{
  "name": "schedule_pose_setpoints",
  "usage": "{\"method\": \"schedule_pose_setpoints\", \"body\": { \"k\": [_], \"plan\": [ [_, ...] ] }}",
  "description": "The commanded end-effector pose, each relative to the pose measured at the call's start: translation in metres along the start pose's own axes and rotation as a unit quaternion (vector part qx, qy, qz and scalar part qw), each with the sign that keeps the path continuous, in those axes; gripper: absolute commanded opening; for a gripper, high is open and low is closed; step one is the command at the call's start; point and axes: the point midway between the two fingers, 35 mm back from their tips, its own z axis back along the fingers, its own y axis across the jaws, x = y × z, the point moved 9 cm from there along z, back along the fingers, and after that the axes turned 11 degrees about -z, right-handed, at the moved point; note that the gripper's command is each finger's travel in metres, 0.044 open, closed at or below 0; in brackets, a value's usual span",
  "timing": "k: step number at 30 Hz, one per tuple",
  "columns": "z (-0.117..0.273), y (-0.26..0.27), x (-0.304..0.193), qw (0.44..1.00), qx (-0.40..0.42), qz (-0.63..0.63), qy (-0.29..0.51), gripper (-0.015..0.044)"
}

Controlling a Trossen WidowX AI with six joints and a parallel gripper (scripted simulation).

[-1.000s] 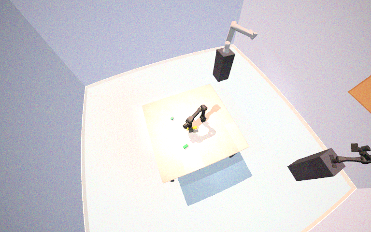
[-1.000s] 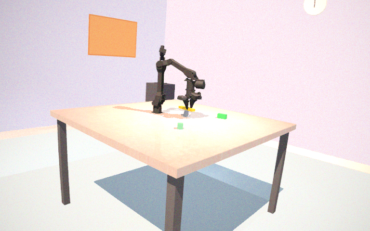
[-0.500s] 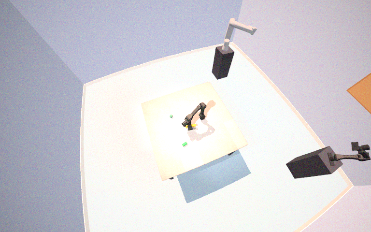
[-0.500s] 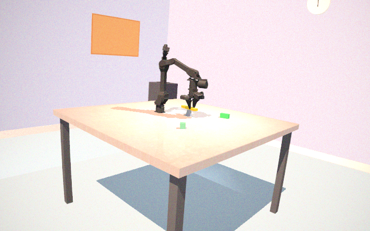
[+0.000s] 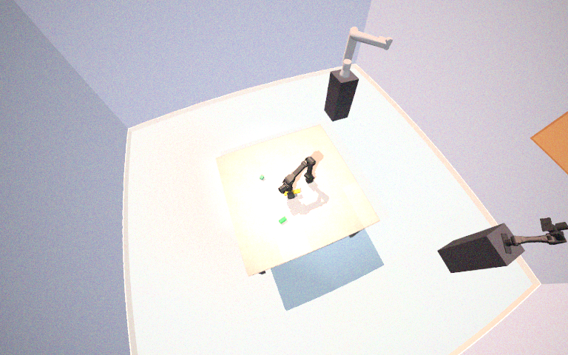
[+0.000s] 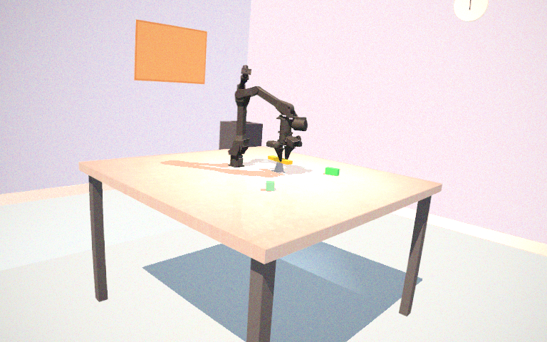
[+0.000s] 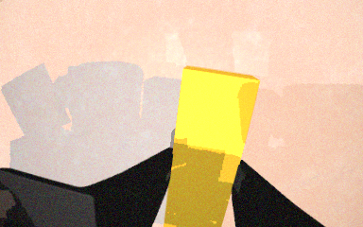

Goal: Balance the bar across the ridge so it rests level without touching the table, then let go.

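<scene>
The yellow bar (image 5: 296, 191) (image 6: 286, 161) (image 7: 213, 113) is held crosswise between the fingers. My gripper (image 6: 283, 159) (image 7: 203, 161) is shut on it near its middle and points down. The grey ridge (image 6: 278, 167) stands on the table (image 6: 209, 197) directly under the bar and fingertips in the exterior view. Both ends of the bar stick out past the ridge, above the table. Whether the bar touches the ridge's top is hidden by the fingers. In the wrist view one end of the bar shows above the table.
A green block (image 5: 282, 220) (image 6: 332, 171) lies on the table to one side of the ridge. A smaller green block (image 5: 261, 177) (image 6: 270, 185) lies on another side. The arm's base (image 5: 309, 179) (image 6: 236, 161) stands close to the ridge.
</scene>
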Motion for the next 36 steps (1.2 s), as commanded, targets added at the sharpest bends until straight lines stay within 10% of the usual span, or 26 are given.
{"method": "schedule_pose_setpoints", "body": {
  "k": [1, 15, 22, 36],
  "plan": [
    [0.0, 0.0, 0.0, 1.0, 0.0, 0.0, 0.0, 0.0],
    [0.0, 0.0, 0.0, 1.0, 0.0, 0.0, 0.0, 0.0],
    [0.0, 0.0, 0.0, 1.0, 0.0, 0.0, 0.0, 0.0167],
    [0.0, 0.0, 0.0, 1.0, 0.0, 0.0, 0.0, 0.0168]
  ]
}}
